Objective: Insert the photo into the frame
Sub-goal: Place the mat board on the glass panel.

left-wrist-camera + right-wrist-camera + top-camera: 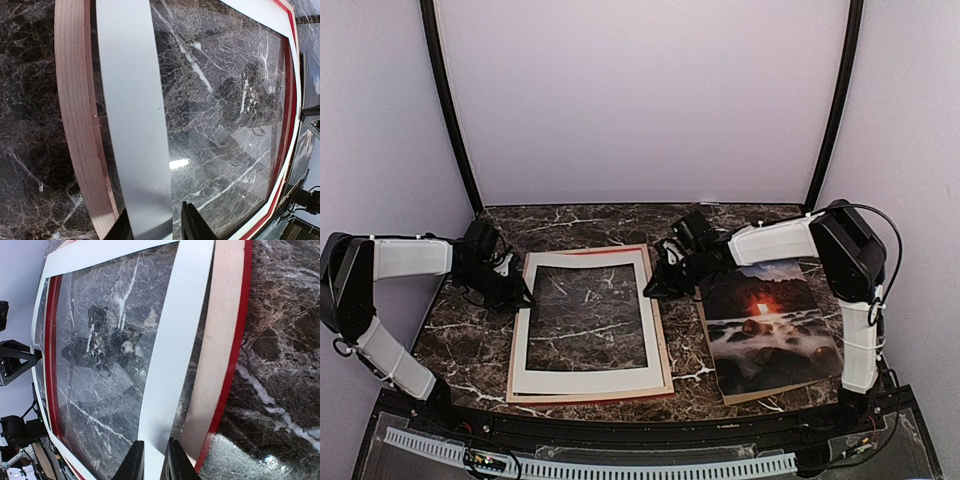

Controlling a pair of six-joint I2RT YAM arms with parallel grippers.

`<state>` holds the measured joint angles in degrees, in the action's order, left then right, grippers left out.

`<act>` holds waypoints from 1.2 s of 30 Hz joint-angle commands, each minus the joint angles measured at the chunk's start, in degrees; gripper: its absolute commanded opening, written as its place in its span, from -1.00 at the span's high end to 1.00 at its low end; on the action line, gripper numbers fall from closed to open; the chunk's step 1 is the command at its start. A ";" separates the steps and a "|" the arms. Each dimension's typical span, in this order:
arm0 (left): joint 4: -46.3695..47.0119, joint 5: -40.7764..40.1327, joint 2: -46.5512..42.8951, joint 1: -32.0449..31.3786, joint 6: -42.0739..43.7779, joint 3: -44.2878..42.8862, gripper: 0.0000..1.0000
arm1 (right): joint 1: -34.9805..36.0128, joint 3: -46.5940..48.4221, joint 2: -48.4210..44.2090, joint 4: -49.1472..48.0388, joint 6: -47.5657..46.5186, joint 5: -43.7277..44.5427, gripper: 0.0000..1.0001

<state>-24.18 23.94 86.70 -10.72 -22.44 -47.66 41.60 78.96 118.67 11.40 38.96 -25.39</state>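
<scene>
The frame (663,352) lies flat mid-table, pale wood back up, with red showing along its edges. A white mat (585,381) lies inside it over glass. The photo (770,325), a print of dark rocks with an orange glow, rests on a brown board to the frame's right. My left gripper (517,290) is at the frame's left rail (75,125). Its fingers (157,227) stand apart over the mat's strip (135,125). My right gripper (657,285) is at the right rail (220,340). Its fingers (155,462) are slightly parted over the mat (175,340). Neither grips anything.
The brown backing board (760,394) sticks out under the photo near the table's front right. The dark marble table (470,340) is walled by pale panels behind and at both sides. A black rail with a perforated white strip (620,468) runs along the near edge.
</scene>
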 commanded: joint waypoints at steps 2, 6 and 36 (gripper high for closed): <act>-1.47 -0.71 -0.66 0.35 0.92 -0.01 0.35 | 0.67 2.36 0.04 1.18 -1.10 1.51 0.61; -1.23 -0.68 -0.76 0.35 0.96 0.28 0.32 | 0.59 3.02 -0.43 2.42 -1.79 2.70 0.55; -4.52 -5.41 -3.94 0.35 3.22 -2.58 0.02 | 0.38 -0.47 -8.02 3.92 -5.02 10.62 0.27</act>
<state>-27.00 19.55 85.86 -10.72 -20.32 -48.66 41.63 80.18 115.44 16.34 35.66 -18.63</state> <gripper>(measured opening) 0.485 0.332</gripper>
